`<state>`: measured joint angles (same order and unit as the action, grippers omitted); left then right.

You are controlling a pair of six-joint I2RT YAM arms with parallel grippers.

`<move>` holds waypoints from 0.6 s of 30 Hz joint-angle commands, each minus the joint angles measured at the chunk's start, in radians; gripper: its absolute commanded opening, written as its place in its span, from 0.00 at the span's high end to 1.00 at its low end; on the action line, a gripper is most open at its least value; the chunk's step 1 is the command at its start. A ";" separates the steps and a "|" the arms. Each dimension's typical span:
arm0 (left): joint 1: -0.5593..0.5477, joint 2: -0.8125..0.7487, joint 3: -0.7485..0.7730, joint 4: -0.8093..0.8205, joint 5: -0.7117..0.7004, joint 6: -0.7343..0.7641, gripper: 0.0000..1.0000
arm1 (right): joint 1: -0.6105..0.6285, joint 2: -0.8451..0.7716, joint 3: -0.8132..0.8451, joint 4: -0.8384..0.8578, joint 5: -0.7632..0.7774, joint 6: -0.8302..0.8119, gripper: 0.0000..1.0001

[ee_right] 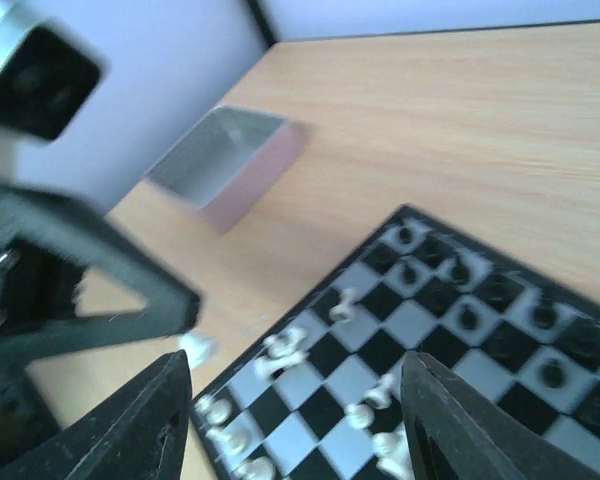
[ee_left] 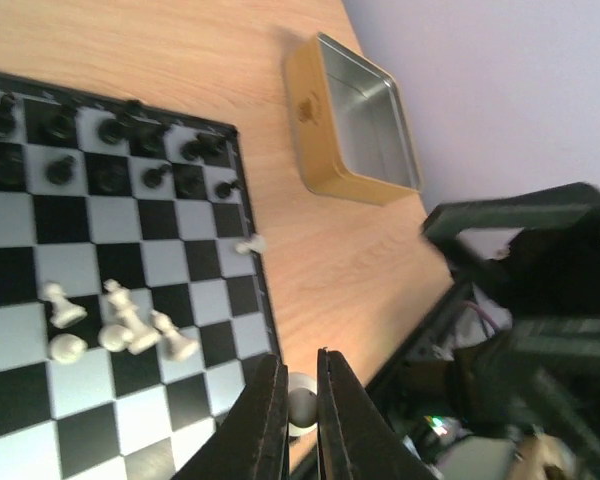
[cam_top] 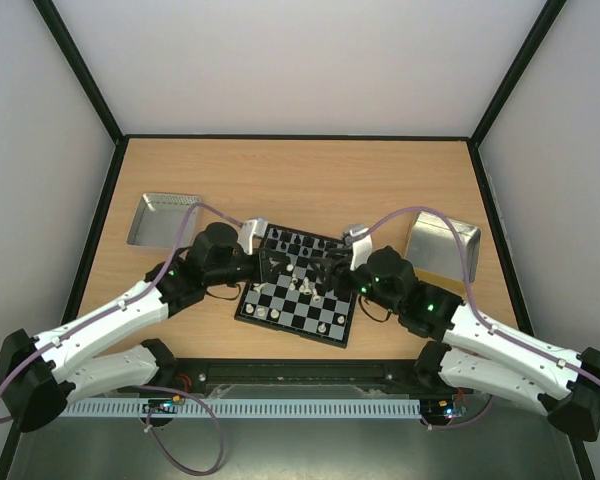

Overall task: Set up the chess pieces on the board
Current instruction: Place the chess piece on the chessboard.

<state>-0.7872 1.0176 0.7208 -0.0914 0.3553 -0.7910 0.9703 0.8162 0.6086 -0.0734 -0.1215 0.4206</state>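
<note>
My left claw (ee_left: 300,366) is clamped on a white piece (ee_left: 301,404) at the board's (cam_top: 301,319) 9 o'clock edge. My right claw (ee_right: 295,375) gapes wide over the 3 o'clock side, holding nothing.

Black and pale-grey checked board (ee_left: 70,215), cream-white chessmen (ee_left: 125,322), black chessmen (ee_left: 62,170), tan wooden table (ee_left: 180,60).

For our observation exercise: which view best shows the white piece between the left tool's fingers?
Left wrist view: the white piece is pinched close up in the shut left tool. The top view hides it under the left arm; the right wrist view, at most a blurred speck.
</note>
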 commanded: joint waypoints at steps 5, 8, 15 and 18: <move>-0.157 0.044 0.031 -0.060 -0.318 0.110 0.98 | -0.047 0.089 0.138 -0.290 0.554 0.358 0.42; -0.258 0.097 0.024 -0.038 -0.423 0.135 0.98 | -0.120 0.112 0.130 -0.319 0.501 0.445 0.42; -0.412 0.284 0.064 -0.006 -0.508 0.161 0.98 | -0.187 0.128 0.069 -0.292 0.401 0.546 0.42; -0.450 0.378 0.127 -0.028 -0.526 0.182 0.98 | -0.192 0.128 0.043 -0.284 0.384 0.567 0.42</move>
<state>-1.1961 1.3148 0.7589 -0.1223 -0.0917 -0.6525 0.7872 0.9394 0.6880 -0.3328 0.2722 0.9089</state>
